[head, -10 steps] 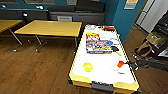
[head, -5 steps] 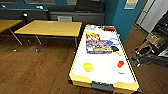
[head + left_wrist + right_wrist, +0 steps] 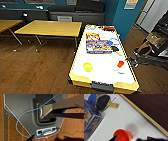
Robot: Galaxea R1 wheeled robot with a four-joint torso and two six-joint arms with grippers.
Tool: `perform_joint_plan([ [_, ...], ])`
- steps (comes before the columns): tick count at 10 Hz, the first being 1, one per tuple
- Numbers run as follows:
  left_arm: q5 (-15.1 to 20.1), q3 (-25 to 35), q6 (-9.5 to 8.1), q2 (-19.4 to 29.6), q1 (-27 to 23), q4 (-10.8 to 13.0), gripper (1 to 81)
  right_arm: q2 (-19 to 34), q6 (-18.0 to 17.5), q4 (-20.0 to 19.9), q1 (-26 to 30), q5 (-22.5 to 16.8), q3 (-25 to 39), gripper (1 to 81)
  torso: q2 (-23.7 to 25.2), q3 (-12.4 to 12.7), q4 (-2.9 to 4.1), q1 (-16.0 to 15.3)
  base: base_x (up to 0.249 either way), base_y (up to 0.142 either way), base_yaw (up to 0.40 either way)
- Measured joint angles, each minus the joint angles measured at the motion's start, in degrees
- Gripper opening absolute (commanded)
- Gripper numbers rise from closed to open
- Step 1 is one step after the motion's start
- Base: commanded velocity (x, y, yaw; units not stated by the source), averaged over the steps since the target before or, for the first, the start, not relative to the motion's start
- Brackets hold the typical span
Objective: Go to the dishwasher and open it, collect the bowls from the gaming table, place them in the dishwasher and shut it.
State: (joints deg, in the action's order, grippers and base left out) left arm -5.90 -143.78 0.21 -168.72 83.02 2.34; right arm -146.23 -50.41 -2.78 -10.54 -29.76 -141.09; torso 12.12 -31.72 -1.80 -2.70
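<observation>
Reaching in with right arm [image 3: 152, 60] from the right side of the head view, stretching it out low and roughly level, forearm dark and slim. Pointing right gripper [image 3: 131, 61] inward at the end of that arm. Showing its two dark fingertips [image 3: 114, 139] spread wide apart in the right wrist view, jaws gripping nothing. Hanging left gripper [image 3: 48, 139] close in against the robot's own grey housing [image 3: 21, 110], wrist aiming down at it. Showing left fingertips [image 3: 32, 138] also apart, clamping nothing. Trailing a blue cable [image 3: 16, 126] in a loop across the housing, passing a dark jointed bar [image 3: 65, 105].
</observation>
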Motion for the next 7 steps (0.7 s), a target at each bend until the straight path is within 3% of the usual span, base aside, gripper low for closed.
perform_joint_plan([
  [7,0.0,0.0,0.0,0.0,0.0,0.0,81.1,-3.4,0.0,0.0,-1.9,1.7,-4.4,81.1,0.0,0.0,0.0,0.0,0.0,0.0,0.0],
])
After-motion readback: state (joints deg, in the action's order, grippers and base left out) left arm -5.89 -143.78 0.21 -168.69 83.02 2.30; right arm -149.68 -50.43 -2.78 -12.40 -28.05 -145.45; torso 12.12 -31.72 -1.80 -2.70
